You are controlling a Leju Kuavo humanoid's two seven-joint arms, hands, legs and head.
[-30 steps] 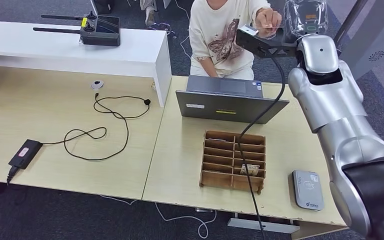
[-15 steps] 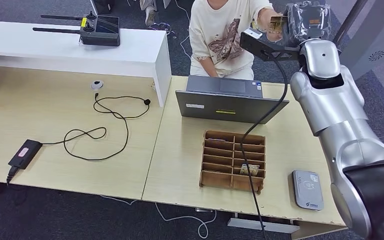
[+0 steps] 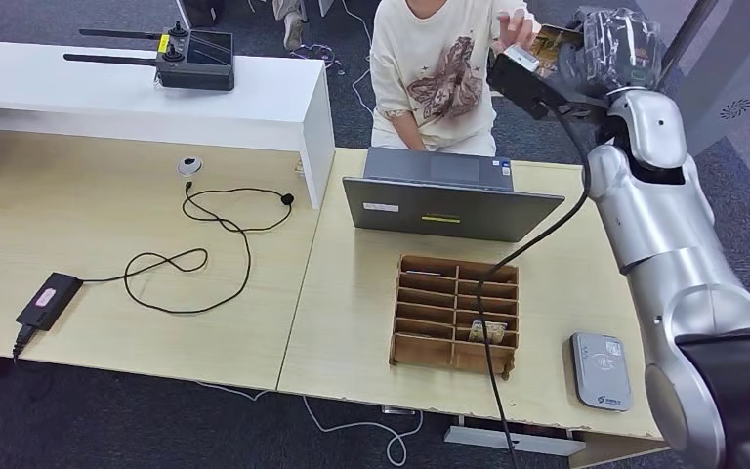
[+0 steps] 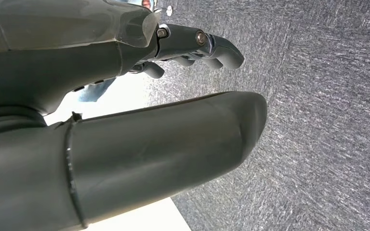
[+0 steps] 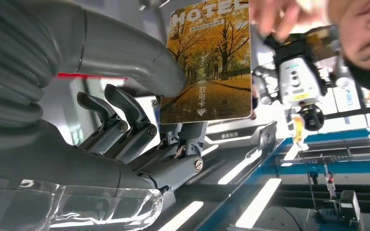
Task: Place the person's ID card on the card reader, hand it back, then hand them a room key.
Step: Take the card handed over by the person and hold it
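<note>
My right hand [image 3: 613, 47] is raised high beyond the desk's far edge and pinches a hotel room key card [image 3: 548, 43] printed with yellow autumn trees. In the right wrist view the key card [image 5: 207, 62] sits between my thumb [image 5: 125, 53] and the darker fingers [image 5: 125, 120]. A person's hand [image 3: 515, 26], fingers spread, hovers just beside the card's far end without clearly gripping it. The grey card reader [image 3: 602, 370] lies on the desk at the front right. My left hand [image 4: 173, 96] hangs over grey carpet, fingers apart and holding nothing.
A wooden slotted card box [image 3: 456, 315] with a card in one slot stands in front of a grey laptop [image 3: 449, 200]. A person in a cream shirt [image 3: 435, 68] sits behind the desk. A black cable [image 3: 522, 234] trails from my right wrist across the box.
My right arm has swung to the right, carrying the key card. The person's hand, pinched shut before, now has its fingers spread beside the card.
</note>
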